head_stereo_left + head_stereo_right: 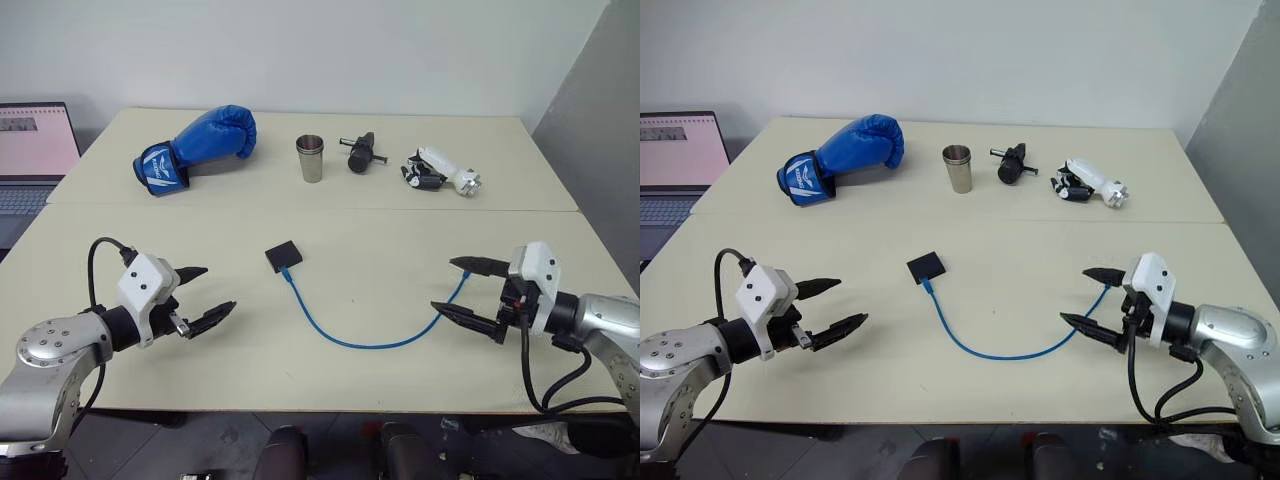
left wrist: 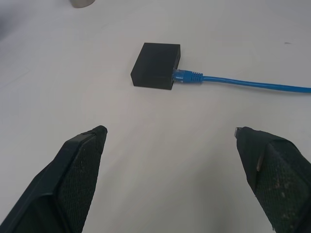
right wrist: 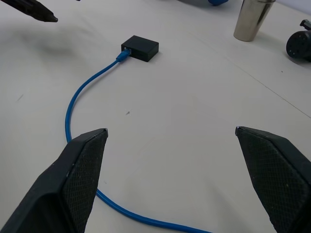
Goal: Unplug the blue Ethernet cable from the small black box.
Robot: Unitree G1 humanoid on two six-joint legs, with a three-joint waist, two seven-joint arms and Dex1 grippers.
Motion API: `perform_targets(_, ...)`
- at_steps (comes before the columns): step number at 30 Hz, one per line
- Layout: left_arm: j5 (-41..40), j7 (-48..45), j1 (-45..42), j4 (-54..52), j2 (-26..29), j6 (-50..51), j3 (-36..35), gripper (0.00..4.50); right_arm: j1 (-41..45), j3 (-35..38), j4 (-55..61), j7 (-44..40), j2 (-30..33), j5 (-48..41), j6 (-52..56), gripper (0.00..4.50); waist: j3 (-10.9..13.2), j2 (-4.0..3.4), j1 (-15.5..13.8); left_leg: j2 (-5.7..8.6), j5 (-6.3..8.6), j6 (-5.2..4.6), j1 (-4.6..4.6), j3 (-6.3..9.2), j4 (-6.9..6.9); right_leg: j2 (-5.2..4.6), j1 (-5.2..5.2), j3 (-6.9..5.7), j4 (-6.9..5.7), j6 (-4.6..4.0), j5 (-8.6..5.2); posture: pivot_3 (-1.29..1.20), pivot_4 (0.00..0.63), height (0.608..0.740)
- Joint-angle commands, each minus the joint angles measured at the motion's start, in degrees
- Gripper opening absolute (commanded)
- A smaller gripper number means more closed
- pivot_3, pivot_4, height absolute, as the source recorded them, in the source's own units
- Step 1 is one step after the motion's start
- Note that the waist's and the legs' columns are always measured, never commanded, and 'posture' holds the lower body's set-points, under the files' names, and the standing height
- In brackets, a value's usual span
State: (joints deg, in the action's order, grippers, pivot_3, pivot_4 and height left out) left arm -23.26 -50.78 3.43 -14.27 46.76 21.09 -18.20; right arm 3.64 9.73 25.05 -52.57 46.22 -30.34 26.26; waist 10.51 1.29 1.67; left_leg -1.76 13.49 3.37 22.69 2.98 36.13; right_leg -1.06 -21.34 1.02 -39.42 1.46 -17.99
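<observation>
The small black box (image 1: 283,255) is being seen lying flat near the middle of the pale table (image 1: 330,225), with the blue Ethernet cable (image 1: 360,343) plugged into the side facing the robot. From the box the cable is being run toward the robot in a shallow curve, then up to the right, where its far end is being hidden behind the right gripper (image 1: 461,287).

The left gripper (image 1: 205,295) is being held above the table at the near left, its two black fingers spread wide with nothing between them. The box is lying ahead of it and to its right, well apart from the fingertips; in the left wrist view the box (image 2: 156,65) and the plug are being framed between the two open fingers.

The right gripper is being held at the near right, its fingers likewise spread wide and empty. The cable is passing just beside its lower finger, though contact cannot be told. The box is lying well to its left.

Along the far side a blue boxing glove (image 1: 198,147), a metal cup (image 1: 311,158), a black tool (image 1: 360,152) and a white and black device (image 1: 441,171) are being left standing.
</observation>
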Motion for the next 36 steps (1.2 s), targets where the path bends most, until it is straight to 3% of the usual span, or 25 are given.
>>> perform_targets(1,-0.67,-0.42,-0.3,-1.71,0.15,-0.92,-0.72,4.5,0.71,1.44,1.18,-0.48,0.56,-0.4,-1.03,4.47,0.0,0.0,0.0,0.0,0.0,0.0,0.0,0.0,0.0,0.0,0.0,0.0,0.0,0.0,0.0,0.0,0.15,0.74)
perform_targets(18,0.67,-0.9,2.16,-0.98,0.48,-2.82,-1.34,4.5,1.87,-1.54,1.79,-1.18,0.09,-0.13,-0.76,4.47,0.0,0.0,-0.01,0.0,0.0,0.0,0.0,0.01,0.0,0.0,0.0,0.0,0.0,0.0,0.0,0.0,0.15,0.74)
perform_targets(24,-0.33,-2.75,3.79,-0.88,0.76,-3.81,-2.38,4.5,5.08,-6.06,1.73,-0.49,-2.12,0.24,-0.14,4.47,0.0,0.0,0.0,-0.01,0.0,0.0,0.0,0.01,0.0,0.0,0.0,0.0,0.0,0.0,0.0,0.0,0.15,0.74)
perform_targets(29,-1.53,-5.73,4.57,-0.25,2.03,-3.47,-2.86,4.5,10.77,-15.64,-0.04,3.76,-8.73,5.38,0.4,4.47,0.0,0.0,0.21,-0.03,0.0,0.0,-0.01,0.01,0.0,0.01,-0.02,0.0,-0.02,0.0,0.0,0.0,0.15,0.74)
perform_targets(36,-0.3,-13.01,5.19,6.96,6.78,-6.93,-3.71,4.5,21.76,-30.81,-10.05,14.47,-25.68,17.14,2.4,4.47,0.01,-0.02,0.2,-0.05,0.0,0.0,-0.01,0.0,-0.01,0.06,-0.13,0.0,-0.14,-0.06,-0.02,0.0,0.15,0.74)
